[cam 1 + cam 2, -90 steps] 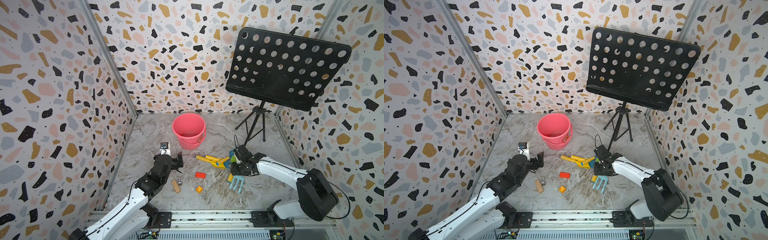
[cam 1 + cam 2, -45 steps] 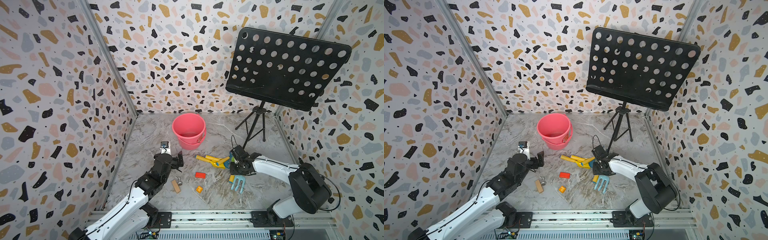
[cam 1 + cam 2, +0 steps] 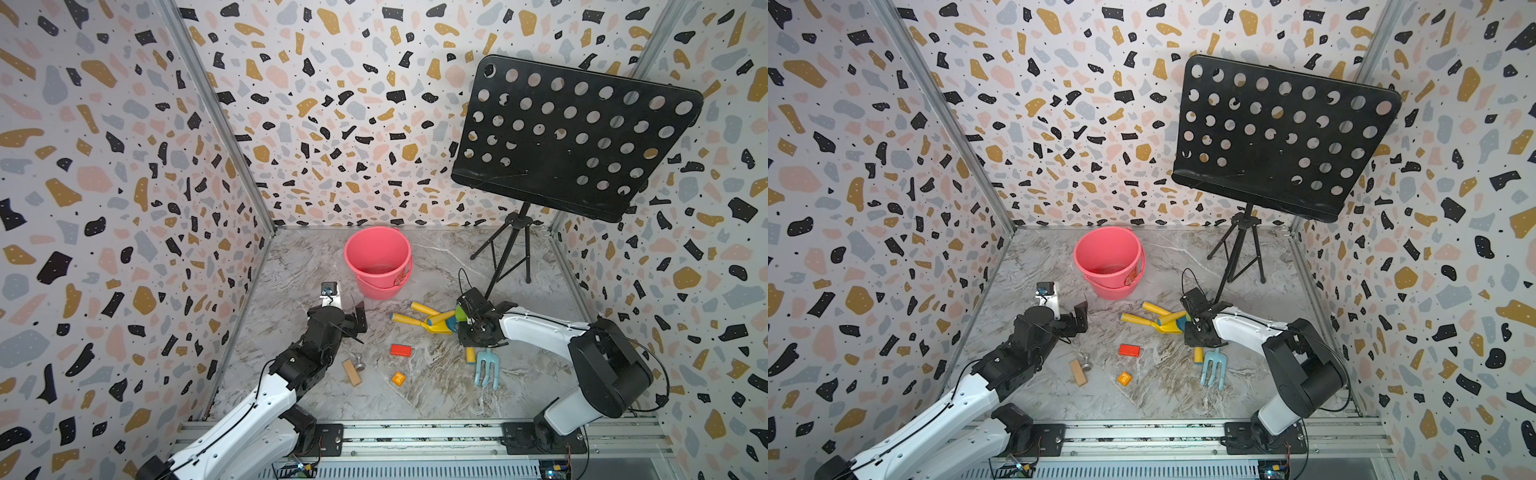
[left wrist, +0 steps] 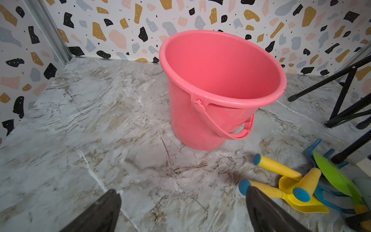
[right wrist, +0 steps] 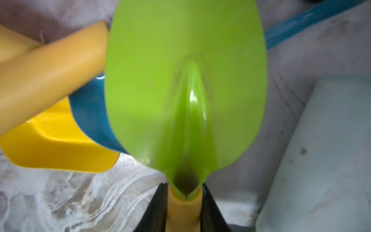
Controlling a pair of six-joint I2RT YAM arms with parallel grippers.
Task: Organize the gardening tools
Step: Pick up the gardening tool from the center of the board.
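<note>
My right gripper (image 5: 184,192) is shut on the yellow handle of the green trowel (image 5: 184,80), one black finger (image 5: 158,206) pressed on each side. The trowel's blade lies over a dark blue rake (image 5: 88,112) and beside the yellow scoop (image 5: 56,144). In both top views the right gripper (image 3: 467,322) sits low at the pile of tools, with the trowel (image 3: 460,312) and scoop (image 3: 436,328) by it. The light-blue fork (image 3: 487,368) lies apart, nearer the front. My left gripper (image 4: 181,193) hangs open over bare floor in front of the pink bucket (image 4: 220,100).
The black music stand (image 3: 569,137) looms at the back right, its tripod legs (image 3: 505,257) just behind the tools. A red block (image 3: 400,350), an orange block (image 3: 398,378), a wooden block (image 3: 351,372) and a metal knob (image 3: 359,365) lie between the arms.
My right gripper has closed onto the trowel's handle, and its arm has shifted a little to the left. The left arm has stayed put.
</note>
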